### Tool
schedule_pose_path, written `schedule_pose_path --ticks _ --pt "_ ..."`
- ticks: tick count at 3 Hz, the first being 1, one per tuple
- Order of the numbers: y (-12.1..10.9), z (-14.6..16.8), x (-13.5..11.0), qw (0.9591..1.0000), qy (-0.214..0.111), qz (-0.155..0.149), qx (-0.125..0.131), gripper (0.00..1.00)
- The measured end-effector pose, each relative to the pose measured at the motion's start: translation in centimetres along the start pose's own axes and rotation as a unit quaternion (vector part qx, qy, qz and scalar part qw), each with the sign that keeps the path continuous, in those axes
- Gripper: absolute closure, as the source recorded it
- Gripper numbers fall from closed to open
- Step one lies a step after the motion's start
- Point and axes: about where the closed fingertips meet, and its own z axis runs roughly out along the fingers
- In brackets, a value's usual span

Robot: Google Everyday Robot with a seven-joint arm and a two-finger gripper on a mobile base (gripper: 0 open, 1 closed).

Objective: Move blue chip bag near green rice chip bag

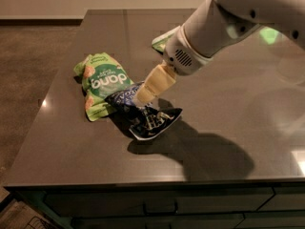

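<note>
From the camera view, the claw [139, 99] reaches down from the white arm [214, 30] over the middle of the dark surface [66, 142]. Its tan fingers are open above the upper edge of the blue chip bag [153, 120]. That bag lies crumpled on the surface, its left end touching the green rice chip bag [101, 82]. A smaller green bag [162, 41] peeks out behind the arm.

You see crinkled, glossy film on the blue chip bag [151, 119] and the green rice chip bag [101, 82]. The gripper [141, 99], smooth cream plastic, is at the blue bag. The dark countertop [71, 142] looks polished and reflective.
</note>
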Motion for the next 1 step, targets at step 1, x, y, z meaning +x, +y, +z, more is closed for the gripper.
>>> schedule_pose_path --ticks 1 --pt "0.01 0.0 0.0 1.0 0.0 0.0 0.0 0.0"
